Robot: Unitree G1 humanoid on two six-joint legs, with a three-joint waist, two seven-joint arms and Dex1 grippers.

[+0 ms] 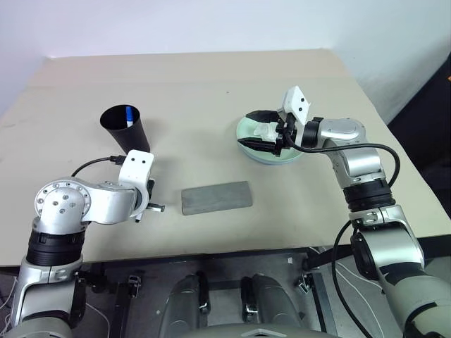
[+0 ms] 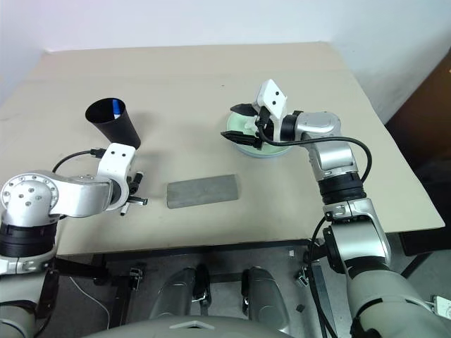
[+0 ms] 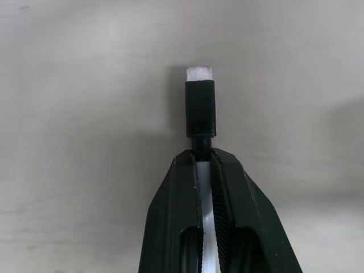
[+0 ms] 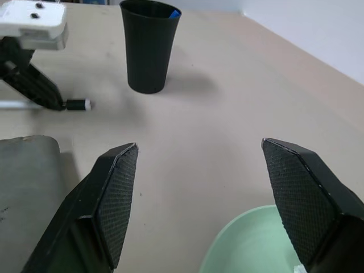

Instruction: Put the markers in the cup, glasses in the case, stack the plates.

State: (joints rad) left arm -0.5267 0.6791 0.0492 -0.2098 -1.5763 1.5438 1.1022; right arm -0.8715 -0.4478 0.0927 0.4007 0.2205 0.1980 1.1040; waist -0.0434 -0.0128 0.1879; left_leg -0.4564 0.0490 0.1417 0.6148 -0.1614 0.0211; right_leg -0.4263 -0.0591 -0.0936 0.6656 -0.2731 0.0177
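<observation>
No legible text, label, brand, number or sign on anything here.

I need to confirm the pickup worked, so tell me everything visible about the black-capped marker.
The black-capped marker is a slim white pen with a matte black cap and a pale end plug. It lies roughly level just above the tan table, beside the closed grey case and in front of the black cup. The left gripper is shut on its white barrel, the cap sticking out past the fingers.
</observation>
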